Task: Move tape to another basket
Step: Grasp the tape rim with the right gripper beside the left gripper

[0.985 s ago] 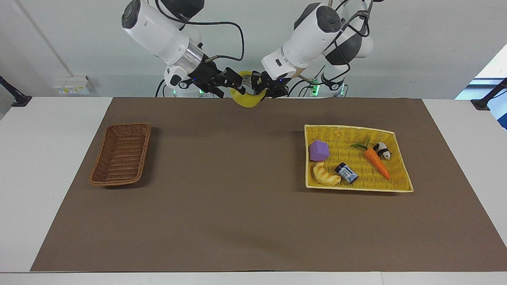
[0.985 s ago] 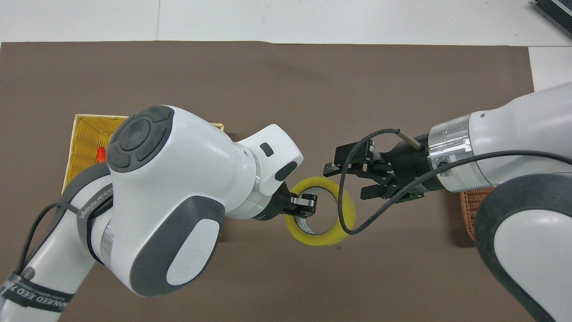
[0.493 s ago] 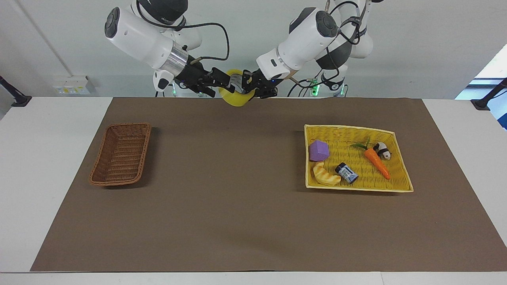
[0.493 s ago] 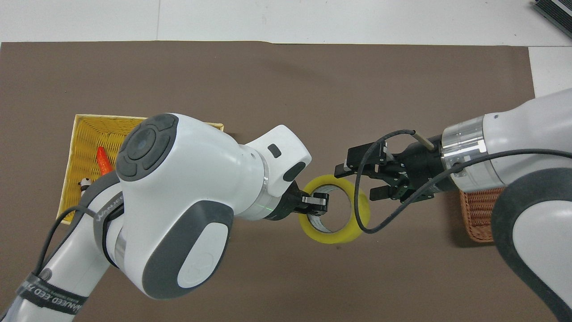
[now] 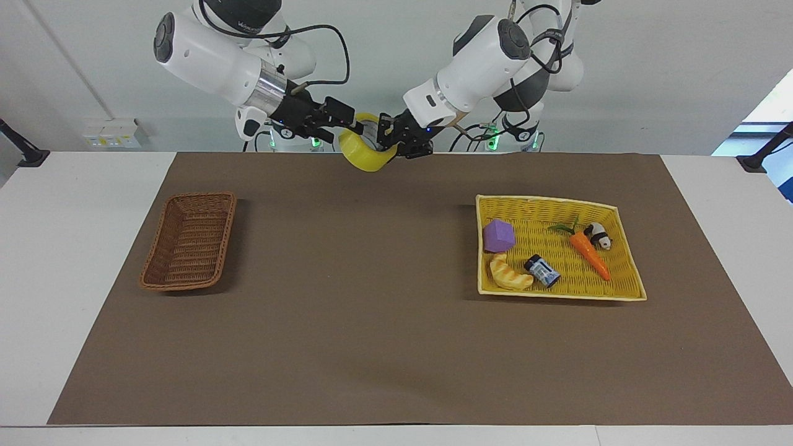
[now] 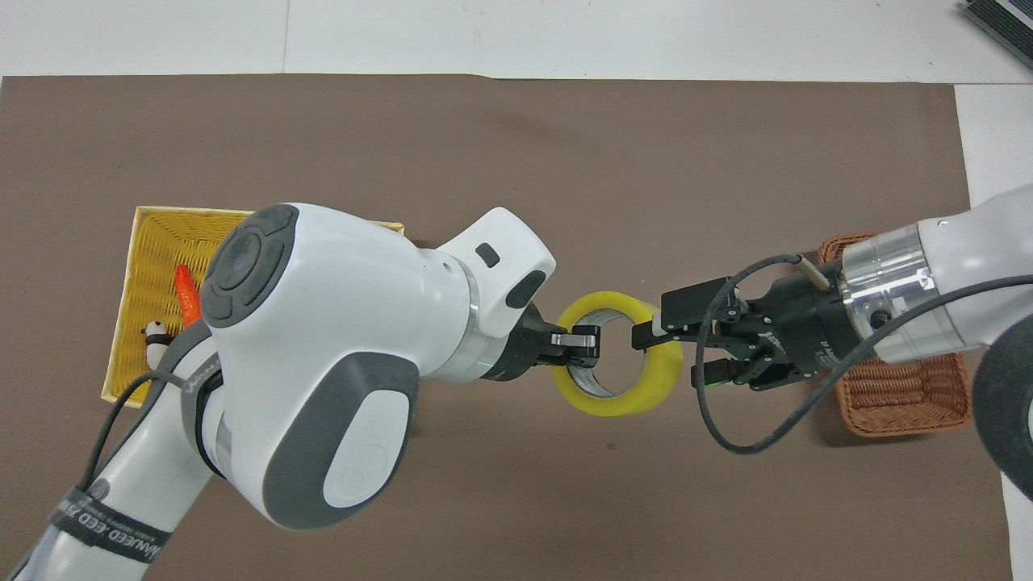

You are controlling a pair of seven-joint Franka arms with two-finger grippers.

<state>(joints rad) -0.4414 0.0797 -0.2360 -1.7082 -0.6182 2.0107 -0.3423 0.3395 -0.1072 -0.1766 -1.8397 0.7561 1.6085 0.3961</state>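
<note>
While the tape [image 5: 364, 152] [image 6: 620, 353] hung in the air over the brown mat [image 5: 384, 322] [image 6: 500, 161], at the robots' edge of the counter [image 5: 80, 186] and about midway between the two arms, it was pinched through its wall by the left gripper [image 5: 385, 137] [image 6: 583, 347], one finger inside the pale core and the other on the yellow outside. The roll stood tilted, its hole facing partly upward.

The right gripper [image 5: 347, 124] [image 6: 660, 349] was a little higher than it on the opposite part of the ring, its jaws spread wide with the tape's wall between them; whether the tips actually touched the roll I could not tell.

Down on the mat, the basket [image 5: 189, 249] [image 6: 904, 395] of dark reddish-brown wicker sat toward the right arm's end of the counter, with nothing in it that I could see. In the overhead view the right arm covered part of it.

Toward the left arm's end lay the shallow yellow tray [image 5: 557, 204] [image 6: 153, 242]. In it were a purple block [image 5: 499, 236], a croissant [image 5: 509, 274] just beside it on the side away from the robots, a small dark bottle [image 5: 542, 271] on its side near the croissant, a toy carrot [image 5: 588, 253] [image 6: 186, 294], and a little panda figure [image 5: 598, 235] [image 6: 154, 330] touching the carrot's leafy end. The two baskets were well apart, with bare mat between them.
</note>
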